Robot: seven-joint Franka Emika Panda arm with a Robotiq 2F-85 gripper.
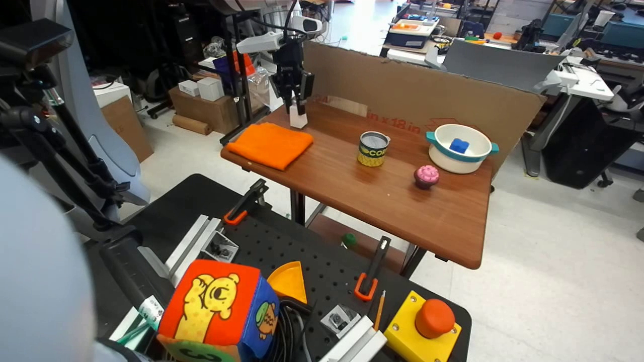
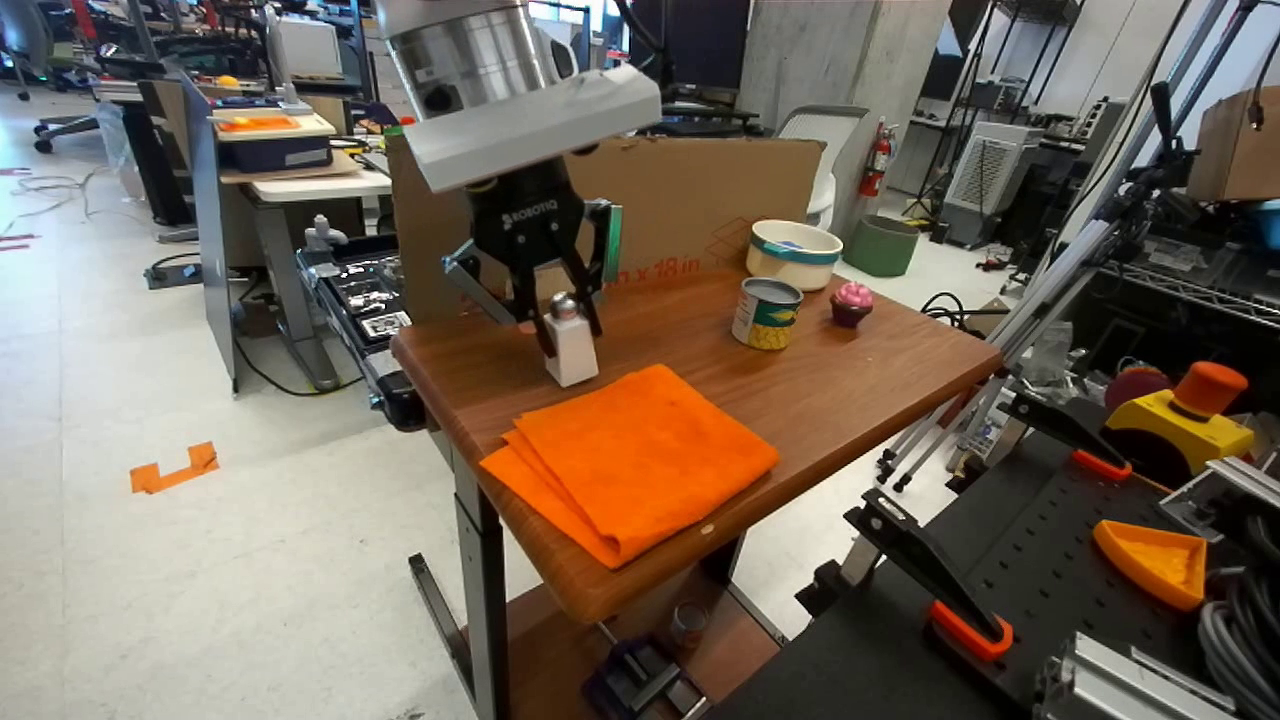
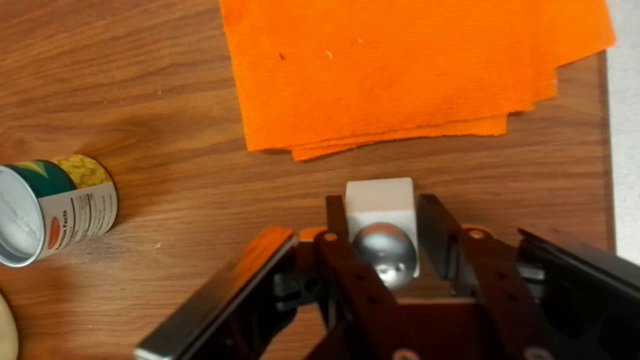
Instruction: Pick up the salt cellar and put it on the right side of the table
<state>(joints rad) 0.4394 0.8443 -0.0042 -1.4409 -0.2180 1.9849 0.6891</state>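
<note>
The salt cellar (image 1: 298,120) is a small white block-shaped shaker with a domed silver top. It stands on the reddish-brown table (image 1: 342,176), just behind the orange cloth, in both exterior views (image 2: 574,362). My gripper (image 2: 571,340) points down over it, with one finger on each side. In the wrist view the salt cellar (image 3: 380,195) sits between the fingers of my gripper (image 3: 382,205). A narrow gap shows between it and the right-hand finger. The left-hand finger is very close to it; I cannot tell whether they touch. One finger partly covers the silver top.
A folded orange cloth (image 1: 274,145) lies beside the salt cellar. A corn can (image 1: 373,149) stands mid-table. A pink-topped cupcake (image 1: 426,177) and a white bowl (image 1: 460,163) with a blue piece inside are at the far end. A cardboard panel (image 1: 412,95) lines the back edge.
</note>
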